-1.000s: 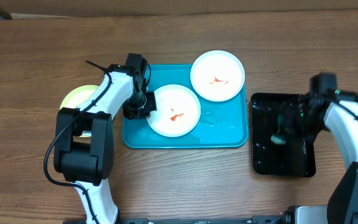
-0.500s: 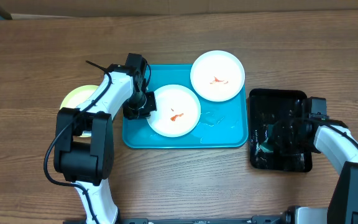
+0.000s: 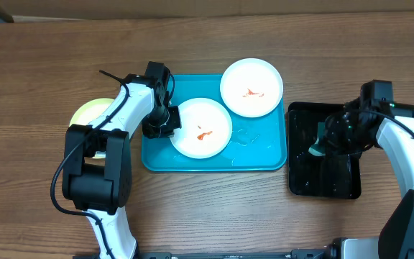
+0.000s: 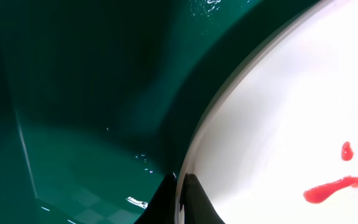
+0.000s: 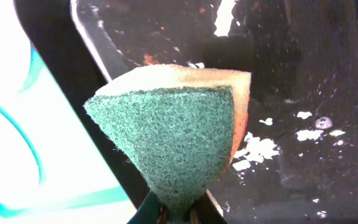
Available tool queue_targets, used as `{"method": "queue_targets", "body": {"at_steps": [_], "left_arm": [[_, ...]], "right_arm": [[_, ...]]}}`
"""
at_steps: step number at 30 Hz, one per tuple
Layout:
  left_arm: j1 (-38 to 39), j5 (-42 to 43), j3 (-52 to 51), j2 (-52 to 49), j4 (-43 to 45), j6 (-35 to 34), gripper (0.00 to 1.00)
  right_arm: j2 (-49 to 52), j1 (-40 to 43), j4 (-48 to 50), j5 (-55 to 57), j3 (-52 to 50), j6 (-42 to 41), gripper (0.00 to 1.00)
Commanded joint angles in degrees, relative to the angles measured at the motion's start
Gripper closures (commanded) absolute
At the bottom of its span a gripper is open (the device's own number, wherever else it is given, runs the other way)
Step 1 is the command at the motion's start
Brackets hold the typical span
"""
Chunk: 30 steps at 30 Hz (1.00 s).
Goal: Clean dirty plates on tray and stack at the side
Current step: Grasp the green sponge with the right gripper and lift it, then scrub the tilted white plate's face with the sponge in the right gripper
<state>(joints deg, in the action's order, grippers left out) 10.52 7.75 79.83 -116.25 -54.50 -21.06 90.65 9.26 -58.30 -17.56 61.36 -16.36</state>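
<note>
The blue tray (image 3: 261, 160) held two white plates, each with a red smear. The middle plate (image 3: 200, 127) lay flat in the tray's left half, and the corner plate (image 3: 251, 87) sat over its far right corner, lapping the rim. A yellow-green plate (image 3: 86, 113) sat just left of the tray, partly under the arm. The left gripper (image 4: 180, 190) was pinched on the middle plate's left edge. Right of the tray, the right gripper (image 5: 169, 214) was clamped on a green-faced sponge (image 5: 173, 130) above a black tray (image 3: 322, 183).

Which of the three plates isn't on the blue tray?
The pale yellow-green plate: it sits on the table left of the tray; both white plates are on it.
</note>
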Motion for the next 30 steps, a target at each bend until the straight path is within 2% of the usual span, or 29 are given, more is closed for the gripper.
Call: {"method": "queue_targets", "body": {"at_steps": [1,3,10,16,19,22,30], "left_arm": [[0.17,-1.11,-1.31,-0.79,-0.31,0.09,0.96],[0.31,0.26,-1.31,-0.79,-0.31,0.96,0.96],[2.64,2.43,-1.31,-0.79,-0.55,3.23,0.96],[5.35,5.42,-1.31,-0.79,-0.9,3.06,0.96],[6.88,5.84,-1.31,-0.79,-0.72,3.02,0.96],[8.39,5.86,-1.31,-0.79,-0.72,1.75,0.96],[10.95,5.88,-1.31,-0.79,0.46,0.17,0.96]], "right_arm": [[-0.22,-1.05,-0.35,-3.3,1.18,6.82,0.96],[-0.22,-2.71,-0.15,-7.82,1.33,10.75,0.96],[-0.22,-14.75,5.44,-8.24,1.84,10.78,0.96],[-0.15,-26.03,15.89,-7.74,1.81,5.33,0.96],[-0.15,-30.58,19.82,-3.89,1.81,1.18,0.97],[-0.09,-33.73,21.35,-0.35,1.81,-1.51,0.96],[2.32,-38.1,23.26,-0.44,1.68,-4.83,0.96]]}}
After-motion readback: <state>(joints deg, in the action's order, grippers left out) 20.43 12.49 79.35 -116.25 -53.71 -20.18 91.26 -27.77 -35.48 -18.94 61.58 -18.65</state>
